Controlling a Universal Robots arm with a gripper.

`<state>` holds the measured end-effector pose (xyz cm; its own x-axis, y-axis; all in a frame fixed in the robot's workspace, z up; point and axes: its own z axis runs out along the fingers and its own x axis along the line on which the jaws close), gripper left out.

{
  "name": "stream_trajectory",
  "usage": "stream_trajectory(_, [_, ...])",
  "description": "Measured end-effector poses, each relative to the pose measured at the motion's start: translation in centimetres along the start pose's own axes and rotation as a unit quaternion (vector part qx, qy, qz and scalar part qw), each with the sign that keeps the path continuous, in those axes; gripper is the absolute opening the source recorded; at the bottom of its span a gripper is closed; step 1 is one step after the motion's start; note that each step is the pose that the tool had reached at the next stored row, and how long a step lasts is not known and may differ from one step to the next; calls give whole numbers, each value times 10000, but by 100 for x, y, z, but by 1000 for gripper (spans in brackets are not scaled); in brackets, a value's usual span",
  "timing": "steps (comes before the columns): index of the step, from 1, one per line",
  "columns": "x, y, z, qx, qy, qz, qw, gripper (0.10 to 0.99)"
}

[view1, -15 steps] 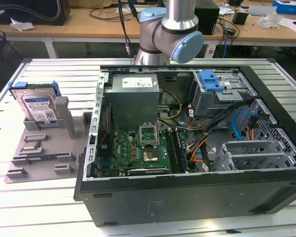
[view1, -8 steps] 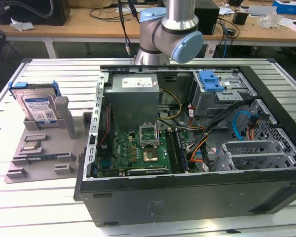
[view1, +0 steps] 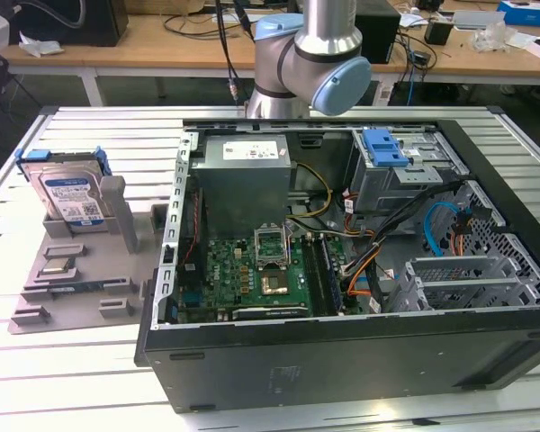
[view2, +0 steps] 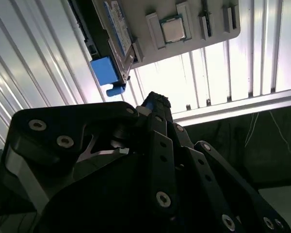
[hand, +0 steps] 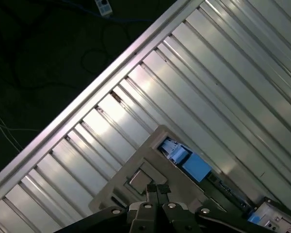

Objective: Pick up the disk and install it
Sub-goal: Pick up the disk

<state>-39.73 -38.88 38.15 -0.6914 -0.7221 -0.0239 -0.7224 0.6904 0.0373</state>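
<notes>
**Slatted metal desk (view1: 36, 378): disk not picked up yet**

Desk carries an open PC case (view1: 342, 360) and, at the exterior view's left, a grey fixture tray (view1: 81, 279). Disk (view1: 70, 193) stands on edge in that tray, blue rails on its sides, well apart from the case. Arm (view1: 310, 54) rises behind the case. Both wrist views show the disk (view2: 117, 19) (hand: 172, 148) beyond the jaws, no contact. Jaws look closed, tips together in the first wrist view, gripping nothing.
</notes>
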Motion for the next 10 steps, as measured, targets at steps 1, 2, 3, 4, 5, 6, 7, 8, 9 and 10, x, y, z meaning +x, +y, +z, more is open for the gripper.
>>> stream_trajectory(1, [0, 0, 0, -1, 3, -68, 10000, 106])
stream_trajectory(2, [0, 0, 0, -4, 7, -175, 9998, 106])
stream_trajectory(3, [0, 0, 0, -6, 9, -245, 9997, 106])
stream_trajectory(4, [0, 0, 0, -9, 14, -378, 9993, 106])
stream_trajectory(5, [0, 0, 0, -11, 17, -459, 9989, 106])
stream_trajectory(6, [0, 0, 0, -13, 19, -529, 9986, 106])
stream_trajectory(7, [0, 0, 0, -15, 23, -624, 9980, 106])
stream_trajectory(8, [0, 0, 0, -16, 26, -693, 9976, 106])
stream_trajectory(9, [0, 0, 0, -19, 30, -795, 9968, 106])
stream_trajectory(10, [0, 0, 0, -21, 32, -873, 9962, 106])
